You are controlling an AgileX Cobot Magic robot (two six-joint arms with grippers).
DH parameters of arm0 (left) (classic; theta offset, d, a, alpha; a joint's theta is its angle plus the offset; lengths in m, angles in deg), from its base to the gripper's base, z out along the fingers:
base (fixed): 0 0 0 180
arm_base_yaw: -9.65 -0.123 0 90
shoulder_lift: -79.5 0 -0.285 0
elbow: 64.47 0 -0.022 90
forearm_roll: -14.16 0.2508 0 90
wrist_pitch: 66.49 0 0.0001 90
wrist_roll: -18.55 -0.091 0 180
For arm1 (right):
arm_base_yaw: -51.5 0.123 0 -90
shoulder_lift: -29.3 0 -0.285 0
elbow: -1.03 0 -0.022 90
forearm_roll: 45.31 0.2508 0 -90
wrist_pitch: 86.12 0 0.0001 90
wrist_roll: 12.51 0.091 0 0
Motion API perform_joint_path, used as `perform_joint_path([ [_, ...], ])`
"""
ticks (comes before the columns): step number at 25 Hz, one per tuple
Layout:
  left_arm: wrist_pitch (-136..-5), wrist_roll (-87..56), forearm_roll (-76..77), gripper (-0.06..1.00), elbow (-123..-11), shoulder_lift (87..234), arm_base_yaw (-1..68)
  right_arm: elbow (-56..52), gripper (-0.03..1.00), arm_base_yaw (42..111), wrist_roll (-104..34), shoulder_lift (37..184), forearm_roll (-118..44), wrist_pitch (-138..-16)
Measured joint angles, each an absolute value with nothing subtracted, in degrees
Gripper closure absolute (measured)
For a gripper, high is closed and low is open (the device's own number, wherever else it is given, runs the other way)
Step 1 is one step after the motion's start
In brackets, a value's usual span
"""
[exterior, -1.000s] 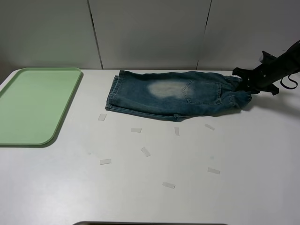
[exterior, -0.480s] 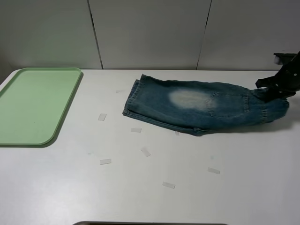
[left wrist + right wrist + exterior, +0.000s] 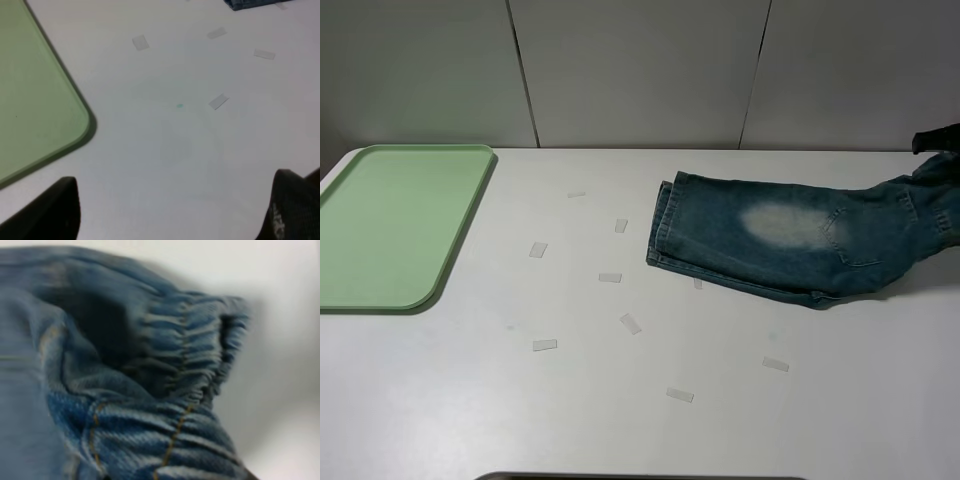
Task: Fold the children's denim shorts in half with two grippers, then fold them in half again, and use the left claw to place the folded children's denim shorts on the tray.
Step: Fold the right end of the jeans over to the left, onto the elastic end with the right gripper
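Note:
The children's denim shorts lie on the white table at the right, leg hems toward the middle, waistband lifted at the right edge. My right gripper is mostly out of frame at the right edge and is shut on the waistband, which fills the right wrist view; its fingers are hidden there. My left gripper is open and empty, its fingertips high over bare table near the tray's corner. It does not show in the exterior view. The green tray lies at the far left and also shows in the left wrist view.
Several small white tape strips are scattered across the table's middle; some show in the left wrist view. A grey panelled wall stands behind the table. A dark edge shows at the bottom of the exterior view.
My right gripper has pulled the shorts to the right by the waistband, well away from the tray. Two tape strips that the shorts covered now show. The left gripper's view has no earlier frame.

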State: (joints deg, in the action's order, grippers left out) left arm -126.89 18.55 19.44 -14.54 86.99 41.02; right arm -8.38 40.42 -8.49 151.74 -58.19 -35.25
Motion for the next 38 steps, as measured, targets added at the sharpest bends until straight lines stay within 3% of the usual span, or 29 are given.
perform_joint_path([
  [14,-126.89,18.55,19.44,0.18,-14.54,86.99,41.02,-8.38,0.9,56.9,-3.78,152.1,-45.9,-36.29],
  [29,-126.89,18.55,19.54,0.18,-14.54,86.99,41.02,-8.33,0.9,65.28,5.43,155.76,-33.81,-52.29],
  [38,-126.89,18.55,20.68,0.18,-14.54,86.99,41.02,-8.28,0.9,66.75,5.43,158.83,-32.26,-53.09],
])
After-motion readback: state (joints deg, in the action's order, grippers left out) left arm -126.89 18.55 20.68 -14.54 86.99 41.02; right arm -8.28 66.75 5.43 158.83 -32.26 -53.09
